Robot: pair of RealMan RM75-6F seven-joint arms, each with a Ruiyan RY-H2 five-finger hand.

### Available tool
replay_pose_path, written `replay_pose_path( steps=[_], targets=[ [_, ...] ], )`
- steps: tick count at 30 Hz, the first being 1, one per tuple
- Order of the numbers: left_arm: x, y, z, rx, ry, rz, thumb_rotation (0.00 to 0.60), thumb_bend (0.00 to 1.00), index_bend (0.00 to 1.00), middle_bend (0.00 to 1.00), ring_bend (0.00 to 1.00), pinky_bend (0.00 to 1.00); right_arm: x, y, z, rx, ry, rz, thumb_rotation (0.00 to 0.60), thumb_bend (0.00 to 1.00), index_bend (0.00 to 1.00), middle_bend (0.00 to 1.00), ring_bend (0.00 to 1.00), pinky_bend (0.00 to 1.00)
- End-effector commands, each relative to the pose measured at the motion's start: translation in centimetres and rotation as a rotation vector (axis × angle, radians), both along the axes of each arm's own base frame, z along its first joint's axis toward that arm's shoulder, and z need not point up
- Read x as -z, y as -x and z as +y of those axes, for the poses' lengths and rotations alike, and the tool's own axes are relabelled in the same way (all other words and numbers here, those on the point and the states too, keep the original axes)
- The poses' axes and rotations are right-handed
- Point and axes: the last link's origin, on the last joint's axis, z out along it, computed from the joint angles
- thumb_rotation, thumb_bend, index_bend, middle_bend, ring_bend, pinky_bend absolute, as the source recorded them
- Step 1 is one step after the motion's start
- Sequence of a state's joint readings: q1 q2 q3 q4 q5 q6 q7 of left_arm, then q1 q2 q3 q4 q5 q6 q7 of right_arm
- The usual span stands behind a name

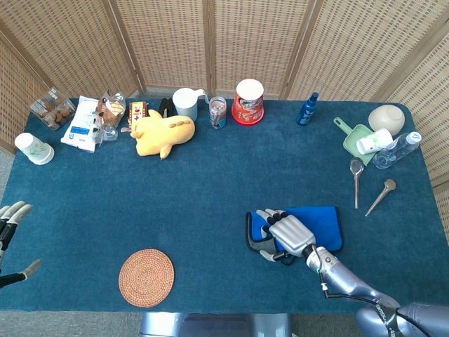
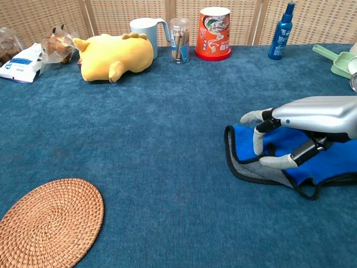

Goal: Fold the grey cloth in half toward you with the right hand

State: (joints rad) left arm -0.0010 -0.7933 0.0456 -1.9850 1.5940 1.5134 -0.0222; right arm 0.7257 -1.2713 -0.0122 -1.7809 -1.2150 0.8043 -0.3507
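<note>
My right hand [image 1: 286,232] hovered over the left end of the grey cloth [image 2: 312,162], fingers [image 2: 257,138] apart and curved down, gripping nothing; chest view showed the thumb low over the grey strip. Cloth lay folded on the tabletop [image 1: 210,189], front right, blue face up, black trim, a grey strip of under-layer poking out along the near left edge. Left hand [image 1: 10,223] sat at the far left edge of the head view, fingers spread, holding nothing. Woven coaster [image 1: 146,277] front left, well apart from the cloth. Back row: yellow plush toy [image 1: 163,133], white mug [image 1: 186,102], clear jar [image 1: 218,112], red noodle cup [image 1: 248,102], blue bottle [image 1: 307,109]. Snack packets [image 1: 84,119] and a paper cup [image 1: 33,149] back left. Two spoons [image 1: 370,184] and a green scoop [image 1: 354,138] on the right.
</note>
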Motion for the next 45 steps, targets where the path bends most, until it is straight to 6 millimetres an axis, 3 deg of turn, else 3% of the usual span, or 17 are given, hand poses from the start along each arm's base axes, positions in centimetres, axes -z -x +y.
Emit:
replay_pose_path(
  steps=[1, 15, 27, 33, 36, 37, 39, 41, 42, 43, 45],
  targets=[
    [0.0, 0.0, 0.0, -0.001, -0.002, -0.001, 0.6, 0.28, 0.0, 0.0, 0.0, 0.0, 0.1, -0.1, 0.3, 0.001, -0.01, 0.0, 0.157, 0.37, 0.41, 0.0, 0.0, 0.19],
    [-0.1, 0.0, 0.0, 0.001, -0.002, -0.001, 0.6, 0.28, 0.0, 0.0, 0.0, 0.0, -0.1, -1.1, 2.5, 0.004, -0.081, -0.051, 0.157, 0.38, 0.43, 0.0, 0.0, 0.19],
    [-0.1, 0.0, 0.0, 0.001, 0.0, 0.001, 0.6, 0.28, 0.0, 0.0, 0.0, 0.0, -1.0, -2.1, 2.1, 0.016, -0.056, -0.122, 0.16, 0.39, 0.2, 0.0, 0.0, 0.19],
    [0.0, 0.0, 0.1, 0.0, 0.003, 0.002, 0.6, 0.28, 0.0, 0.0, 0.0, 0.0, -1.9, -2.0, 1.4, 0.013, -0.008, -0.138, 0.163, 0.39, 0.19, 0.0, 0.0, 0.19],
    [-0.1, 0.0, 0.1, -0.001, -0.001, 0.0, 0.6, 0.28, 0.0, 0.0, 0.0, 0.0, -3.3, -0.9, -0.1, -0.003, 0.115, -0.159, 0.17, 0.36, 0.19, 0.0, 0.0, 0.19],
    [-0.1, 0.0, 0.1, -0.001, -0.002, 0.0, 0.6, 0.28, 0.0, 0.0, 0.0, 0.0, -3.6, -0.7, -0.3, 0.0, 0.138, -0.175, 0.194, 0.33, 0.18, 0.0, 0.0, 0.2],
    [-0.1, 0.0, 0.1, -0.001, -0.004, -0.001, 0.6, 0.28, 0.0, 0.0, 0.0, 0.0, -4.3, -0.1, -0.8, 0.006, 0.184, -0.208, 0.297, 0.28, 0.17, 0.0, 0.0, 0.22],
    [-0.2, 0.0, 0.0, 0.0, -0.006, -0.003, 0.6, 0.28, 0.0, 0.0, 0.0, 0.0, -5.7, 0.8, -1.4, 0.014, 0.273, -0.273, 0.498, 0.26, 0.17, 0.0, 0.0, 0.27],
    [-0.2, 0.0, 0.0, 0.001, -0.006, -0.003, 0.6, 0.28, 0.0, 0.0, 0.0, 0.0, -6.3, 1.3, -1.6, 0.01, 0.312, -0.298, 0.55, 0.27, 0.17, 0.0, 0.0, 0.29],
    [-0.2, 0.0, 0.0, 0.001, -0.007, -0.003, 0.6, 0.28, 0.0, 0.0, 0.0, 0.0, -6.7, 1.7, -1.7, 0.005, 0.342, -0.317, 0.594, 0.29, 0.18, 0.0, 0.0, 0.32],
    [-0.3, 0.0, 0.0, 0.002, -0.008, -0.004, 0.6, 0.28, 0.0, 0.0, 0.0, 0.0, -7.6, 2.5, -1.8, 0.005, 0.395, -0.352, 0.6, 0.31, 0.22, 0.01, 0.0, 0.36]
  ],
)
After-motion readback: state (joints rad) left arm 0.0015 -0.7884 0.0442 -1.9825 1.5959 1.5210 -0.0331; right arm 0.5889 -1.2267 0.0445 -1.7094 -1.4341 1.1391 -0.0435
